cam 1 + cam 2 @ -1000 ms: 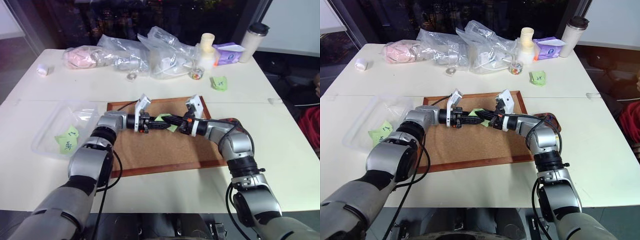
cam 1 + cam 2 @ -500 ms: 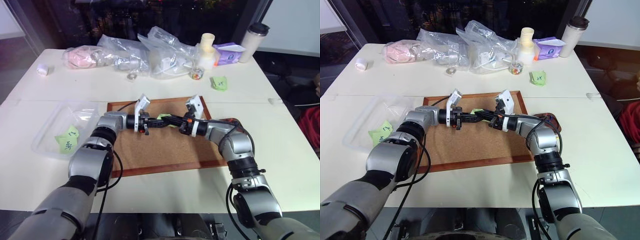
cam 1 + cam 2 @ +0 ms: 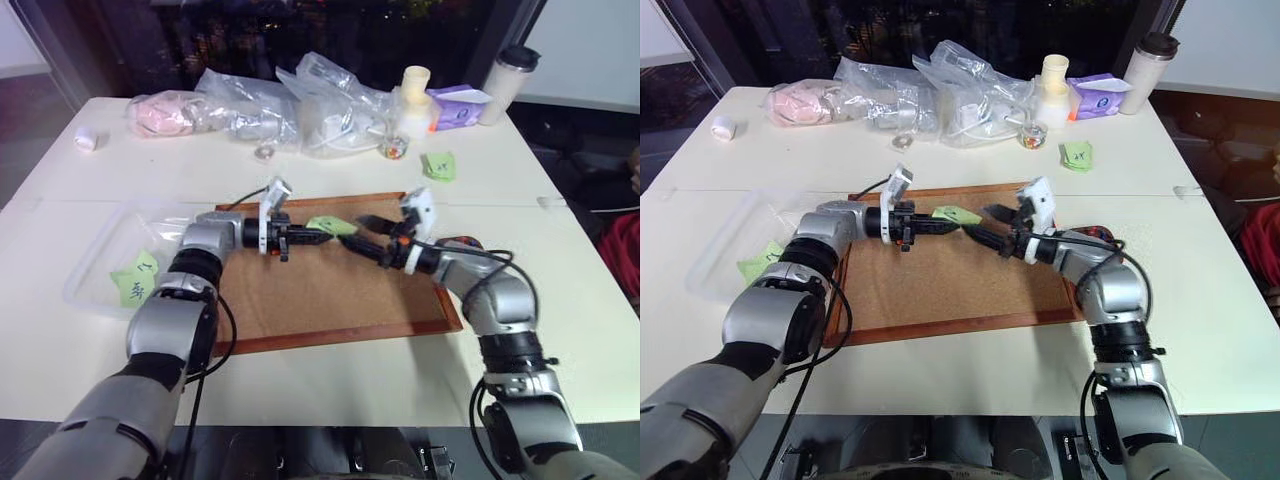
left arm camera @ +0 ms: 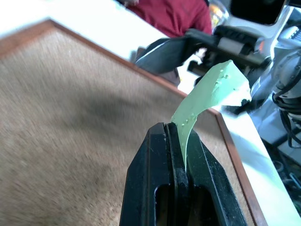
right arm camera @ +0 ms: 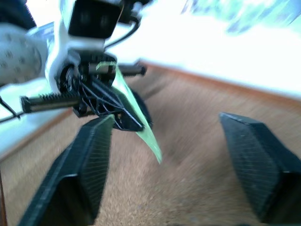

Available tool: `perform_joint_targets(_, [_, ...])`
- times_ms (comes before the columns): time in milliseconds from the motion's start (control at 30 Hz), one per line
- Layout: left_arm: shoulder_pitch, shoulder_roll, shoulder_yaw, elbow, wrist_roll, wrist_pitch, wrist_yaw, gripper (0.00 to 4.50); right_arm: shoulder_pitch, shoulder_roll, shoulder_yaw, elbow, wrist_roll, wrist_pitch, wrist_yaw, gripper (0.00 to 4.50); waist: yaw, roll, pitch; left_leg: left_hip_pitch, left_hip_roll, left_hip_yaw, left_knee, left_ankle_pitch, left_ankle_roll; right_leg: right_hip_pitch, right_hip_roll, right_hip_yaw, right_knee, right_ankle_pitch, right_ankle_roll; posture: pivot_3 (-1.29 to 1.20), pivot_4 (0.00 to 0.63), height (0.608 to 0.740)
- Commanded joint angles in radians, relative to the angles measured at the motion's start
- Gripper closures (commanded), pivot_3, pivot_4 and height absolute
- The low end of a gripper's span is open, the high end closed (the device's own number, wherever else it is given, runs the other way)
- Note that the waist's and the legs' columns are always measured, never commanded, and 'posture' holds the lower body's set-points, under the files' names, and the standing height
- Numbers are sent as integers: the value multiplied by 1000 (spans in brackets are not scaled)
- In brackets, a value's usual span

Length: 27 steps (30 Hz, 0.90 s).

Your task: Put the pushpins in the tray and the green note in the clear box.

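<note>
My left gripper (image 4: 176, 141) pinched the green note (image 4: 211, 92) by one edge, fingers pressed flat together, holding it above the cork board (image 3: 330, 290). My right gripper (image 5: 164, 165) faced it just beside the note's free end, fingers spread wide and gripping nothing. The clear box (image 3: 100, 255) sat off the board's left side with other green notes inside. The tray (image 3: 1102, 236) lay by the board's right edge, mostly hidden behind my right arm.
</note>
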Motion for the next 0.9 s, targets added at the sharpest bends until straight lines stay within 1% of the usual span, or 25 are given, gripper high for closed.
perform_joint_targets(33, [-5, 47, 69, -266, -33, 85, 217, 4500, 27, -32, -88, -237, 143, 131, -82, 850, 0, 0, 0, 0, 1, -2, 0, 0, 0, 0, 0, 0, 0, 0, 0, 0, 150, 737])
perform_joint_targets(100, [11, 92, 100, -459, -19, 198, 367, 4500, 50, -73, -79, -332, 187, 209, -100, 850, -2, 0, 0, 0, 1, -3, 0, 0, 0, 0, 0, 0, 0, 0, 0, 0, 150, 737])
perform_joint_targets(133, [26, 126, 96, -558, 20, 270, 447, 4500, 60, -95, -62, -371, 202, 236, -98, 850, -2, 0, 0, 0, 1, -3, 0, 0, 0, 0, 0, 0, 0, 0, 0, 0, 150, 737])
perform_joint_targets(167, [39, 170, 67, -637, 66, 372, 504, 4500, 66, -112, -44, -401, 215, 258, -97, 850, -4, 0, 0, 0, 1, -3, -1, 0, 0, 0, 0, 1, 0, 0, 0, 0, 150, 737])
perform_joint_targets(233, [49, 278, -22, -737, 148, 628, 576, 4500, 65, -142, -2, -440, 226, 280, -91, 850, -5, 0, 0, 1, 1, -3, -1, 0, 0, 0, 1, 1, 0, 0, 0, 0, 150, 737])
perform_joint_targets(267, [63, 332, -58, -783, 180, 720, 606, 4500, 59, -148, 15, -448, 228, 282, -92, 850, -5, 0, 0, 1, 1, -3, -1, 0, 0, 0, 1, 2, 0, 0, 0, 0, 150, 737])
perform_joint_targets(333, [126, 463, -92, -905, 218, 856, 646, 4500, 41, -160, 63, -447, 217, 273, -78, 850, -5, 0, 0, 2, 0, -3, -1, 0, 0, 1, 1, 2, 0, 0, 0, 0, 150, 737])
perform_joint_targets(400, [157, 532, -98, -974, 210, 944, 663, 4500, 33, -168, 89, -442, 211, 264, -67, 850, 1, -1, 0, 2, 0, -3, -1, 0, 0, 0, 1, 2, 1, 0, 0, 0, 150, 737])
perform_joint_targets(500, [202, 618, -78, -1045, 170, 1078, 666, 4500, 40, -186, 126, -410, 192, 234, -39, 850, 25, -5, 1, 0, 0, -3, 0, 0, 1, -1, 1, 1, 1, 0, 0, 0, 150, 737])
perform_joint_targets(600, [238, 666, -67, -1091, 130, 1155, 659, 4500, 43, -195, 145, -388, 178, 212, -24, 850, 35, -6, 0, 0, -1, -2, 0, -1, 2, 0, -1, 1, 0, 0, 0, 0, 150, 737])
perform_joint_targets(633, [282, 693, -57, -1126, 111, 1184, 653, 4500, 41, -194, 153, -373, 173, 203, -16, 850, 36, -6, 0, 0, -2, -2, 0, -2, 3, 0, -1, 1, -1, 0, 0, 0, 150, 737])
perform_joint_targets(700, [347, 685, -15, -1161, 100, 1223, 685, 4500, 30, -189, 167, -340, 163, 182, -1, 850, 30, -7, 0, 0, -2, -2, 0, -2, 3, 0, -2, 1, -1, 0, 0, 0, 150, 737])
perform_joint_targets(800, [383, 645, 30, -1180, 93, 1214, 738, 3494, 20, -187, 175, -320, 156, 165, 8, 812, 30, -7, 0, 1, -1, -2, 0, -1, 2, 0, -1, 1, -1, 0, 0, 0, 150, 737])
perform_joint_targets(867, [396, 632, 50, -1197, 91, 1204, 767, 2638, 19, -192, 171, -314, 155, 161, 13, 812, 30, -8, 0, 1, -1, -2, 0, -1, 2, 0, 0, 1, -1, 0, 0, 0, 150, 737])
perform_joint_targets(900, [403, 630, 58, -1204, 89, 1198, 779, 2112, 20, -196, 167, -313, 156, 161, 15, 812, 30, -9, -1, 1, -1, -2, 0, -1, 2, 0, 0, 1, -1, 0, -1, 0, 150, 737])
